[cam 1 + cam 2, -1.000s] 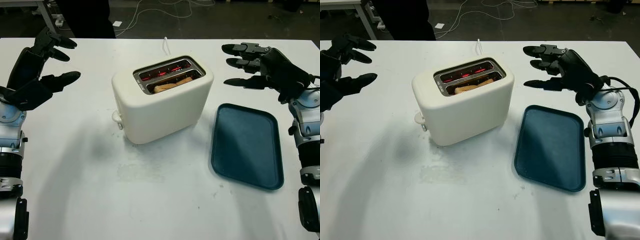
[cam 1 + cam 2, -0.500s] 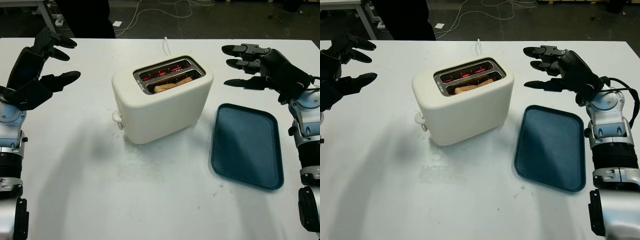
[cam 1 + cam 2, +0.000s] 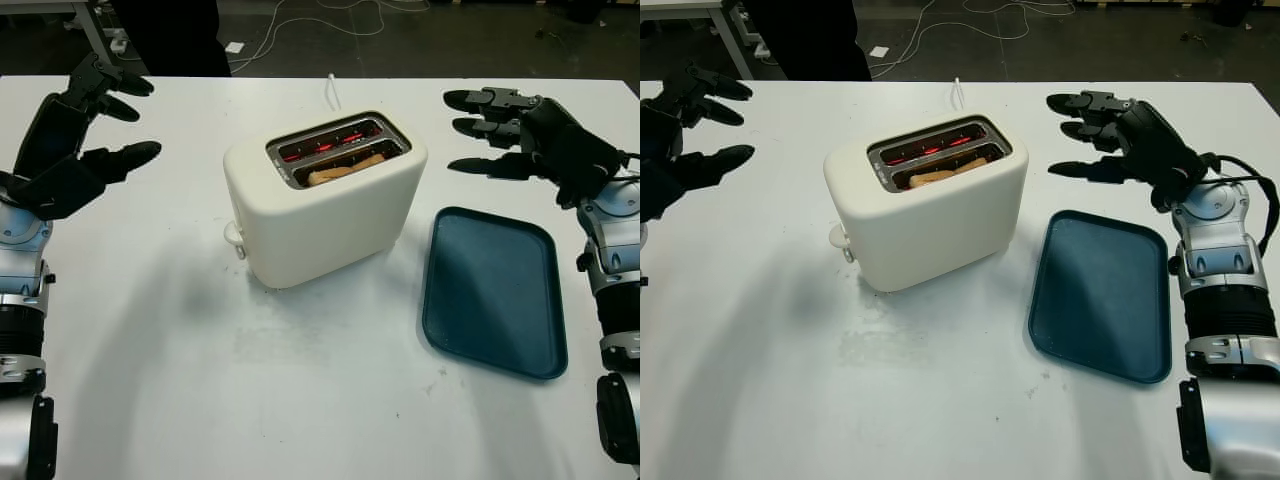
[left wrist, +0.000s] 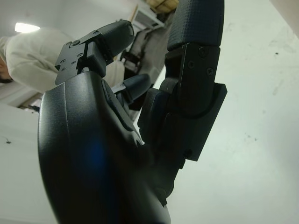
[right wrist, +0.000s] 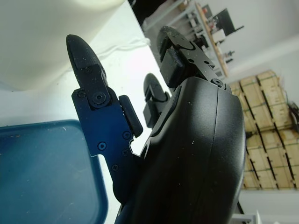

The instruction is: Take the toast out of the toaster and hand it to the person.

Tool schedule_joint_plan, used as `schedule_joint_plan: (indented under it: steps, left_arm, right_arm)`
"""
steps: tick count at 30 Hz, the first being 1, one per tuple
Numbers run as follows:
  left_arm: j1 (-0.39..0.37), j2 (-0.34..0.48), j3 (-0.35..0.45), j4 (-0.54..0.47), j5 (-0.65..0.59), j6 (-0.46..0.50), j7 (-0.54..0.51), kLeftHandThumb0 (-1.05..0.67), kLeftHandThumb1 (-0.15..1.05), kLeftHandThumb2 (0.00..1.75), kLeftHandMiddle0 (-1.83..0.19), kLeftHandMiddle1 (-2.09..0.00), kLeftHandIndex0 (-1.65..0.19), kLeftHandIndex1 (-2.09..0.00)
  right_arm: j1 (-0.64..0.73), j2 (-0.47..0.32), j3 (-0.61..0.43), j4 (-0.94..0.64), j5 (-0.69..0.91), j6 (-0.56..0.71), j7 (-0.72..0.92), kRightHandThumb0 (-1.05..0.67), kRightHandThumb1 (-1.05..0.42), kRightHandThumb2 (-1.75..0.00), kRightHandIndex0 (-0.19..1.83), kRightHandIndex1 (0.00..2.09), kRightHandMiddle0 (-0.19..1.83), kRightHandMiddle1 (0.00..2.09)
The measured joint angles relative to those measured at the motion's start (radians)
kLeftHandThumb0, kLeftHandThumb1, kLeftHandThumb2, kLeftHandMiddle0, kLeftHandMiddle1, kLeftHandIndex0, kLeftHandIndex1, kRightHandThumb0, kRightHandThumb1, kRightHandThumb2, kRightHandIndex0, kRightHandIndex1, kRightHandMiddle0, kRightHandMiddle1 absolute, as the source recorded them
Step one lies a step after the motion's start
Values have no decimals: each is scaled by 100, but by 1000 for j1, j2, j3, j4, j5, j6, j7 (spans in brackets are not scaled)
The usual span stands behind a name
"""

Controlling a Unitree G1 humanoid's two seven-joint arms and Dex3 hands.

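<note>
Lab or workshop space, not home kitchen. White table set on dark bare floor; loose white cables trailed across floor beyond table's far edge. Metal-framed bench leg seen past table's far left corner. Stacked wooden crates and cluttered shelving seen in right wrist view against pale wall. Person in light top seen in left wrist view, ceiling light above.
</note>
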Motion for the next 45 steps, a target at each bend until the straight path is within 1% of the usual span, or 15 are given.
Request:
schedule_joint_plan:
  steps: [6,18,26,31,37,40,45]
  left_arm:
    - [0,0,0,3,1,0,1,-105,92,27,0,-147,0,-128]
    - [0,0,0,4,0,0,0,-105,92,25,0,-145,0,-127]
    - [0,0,0,4,0,-1,0,-105,92,27,0,-145,0,-126]
    - [0,0,0,3,0,1,0,-105,92,24,0,-145,0,-127]
    - [0,0,0,3,0,0,0,-105,92,24,0,-145,0,-127]
    - [0,0,0,3,0,1,0,-105,92,25,0,-145,0,-127]
    - [0,0,0,-8,0,5,0,-105,92,23,0,-144,0,-127]
  right_arm:
    - [0,0,0,0,0,-11,0,-53,-77,0,46,1,47,0]
    - [0,0,0,0,0,-12,0,-55,-77,0,46,0,46,0]
    - [0,0,0,0,-1,-11,-1,-55,-76,0,46,0,47,0]
    - [0,0,0,0,-1,-11,-1,-55,-77,0,45,0,46,0]
    - [0,0,0,0,-1,-12,-1,-58,-77,0,46,1,47,0]
    - [0,0,0,0,-1,-12,-1,-55,-77,0,46,0,47,0]
    - [0,0,0,0,-1,-13,-1,-56,-77,0,45,0,47,0]
